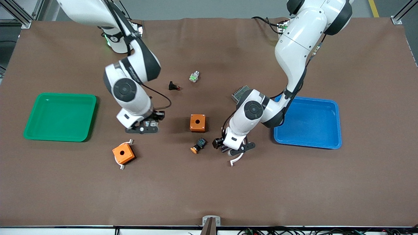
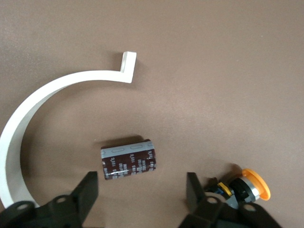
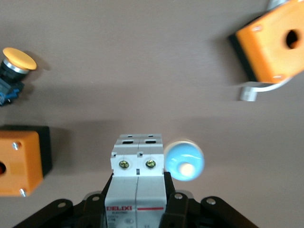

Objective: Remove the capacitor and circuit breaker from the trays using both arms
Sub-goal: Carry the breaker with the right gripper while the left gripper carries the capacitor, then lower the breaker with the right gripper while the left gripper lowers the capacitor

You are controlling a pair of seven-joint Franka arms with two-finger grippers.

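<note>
Nearest, the left tool point(image 1: 235, 150) sits low over the table point(image 1: 294, 182), fingers point(image 2: 88, 192) spread either side of the capacitor point(image 2: 129, 158), not touching it; a white curved strip point(image 2: 42, 109) lies beside. Blue tray point(image 1: 336, 130) and green tray point(image 1: 32, 130): both hold nothing. Farther up, the right tool point(image 1: 142, 129) pinches the white breaker point(image 3: 137, 183), a pale blue round thing point(image 3: 184, 160) just beside it.

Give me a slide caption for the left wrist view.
Left gripper, fingers open, straddles the capacitor lying on the table, beside a curved white strip.
</note>
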